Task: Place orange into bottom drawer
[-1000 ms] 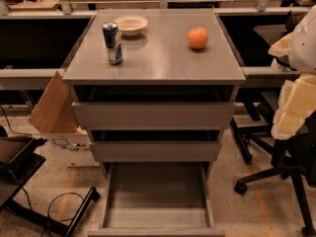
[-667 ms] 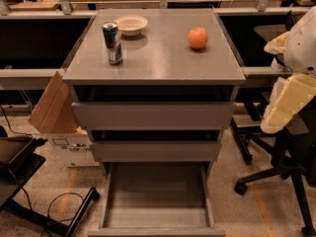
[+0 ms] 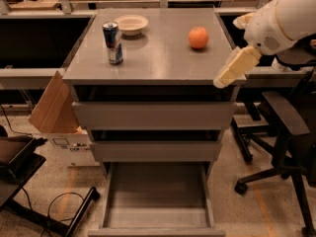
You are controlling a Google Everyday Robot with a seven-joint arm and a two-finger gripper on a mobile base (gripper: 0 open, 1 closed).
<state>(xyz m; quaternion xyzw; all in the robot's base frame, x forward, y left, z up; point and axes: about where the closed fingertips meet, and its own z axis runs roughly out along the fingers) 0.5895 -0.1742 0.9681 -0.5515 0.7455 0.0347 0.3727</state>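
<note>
The orange (image 3: 198, 37) sits on the grey cabinet top, right of centre and towards the back. The bottom drawer (image 3: 157, 218) is pulled out at the foot of the cabinet, and its flat grey floor is bare. My gripper (image 3: 224, 77), cream-coloured on a white arm, hangs at the right front corner of the cabinet top. It is in front of and to the right of the orange and does not touch it. It holds nothing that I can see.
A blue drink can (image 3: 113, 42) and a shallow cream bowl (image 3: 130, 23) stand on the left of the cabinet top (image 3: 153, 58). Two upper drawers (image 3: 153, 115) are partly pulled out. A cardboard box (image 3: 54, 112) stands at the left and a black office chair (image 3: 284, 127) at the right.
My gripper has moved left, from beside the cabinet's right side to the top's right front corner. The orange, can and bowl have not moved.
</note>
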